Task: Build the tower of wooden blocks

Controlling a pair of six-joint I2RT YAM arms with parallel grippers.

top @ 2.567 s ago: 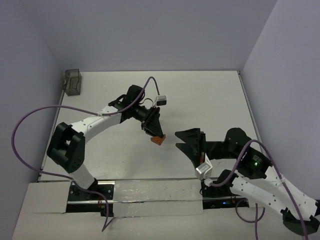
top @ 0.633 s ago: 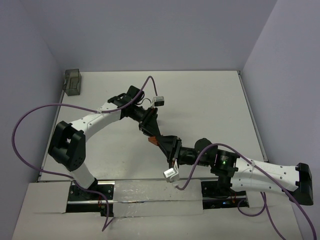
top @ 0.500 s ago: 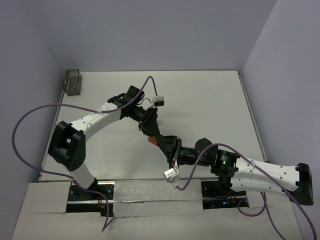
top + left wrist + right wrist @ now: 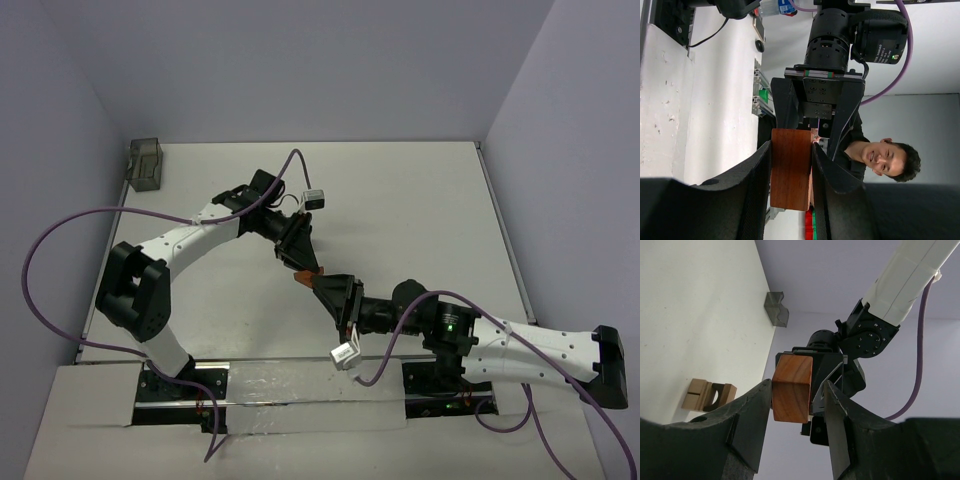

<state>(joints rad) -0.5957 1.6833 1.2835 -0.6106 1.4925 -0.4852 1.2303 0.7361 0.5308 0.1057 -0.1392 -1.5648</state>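
A reddish-brown wood block point(image 4: 790, 170) is held in mid-air over the table's middle, between both grippers. My left gripper point(image 4: 791, 150) is shut on it, both fingers pressing its sides. My right gripper point(image 4: 797, 385) faces it head-on and is open around the same block point(image 4: 791, 390). Its left finger touches the block and a gap shows at the right finger. From above only an orange corner of the block point(image 4: 300, 277) shows between the left gripper point(image 4: 303, 262) and the right gripper point(image 4: 324, 284). A small group of tan blocks point(image 4: 708, 395), one with an arched cut-out, sits on the table.
A grey translucent container point(image 4: 146, 163) stands at the far left corner of the table and also shows in the right wrist view point(image 4: 777, 308). Purple cables point(image 4: 70, 225) loop off both arms. A person point(image 4: 885, 159) is beyond the near edge.
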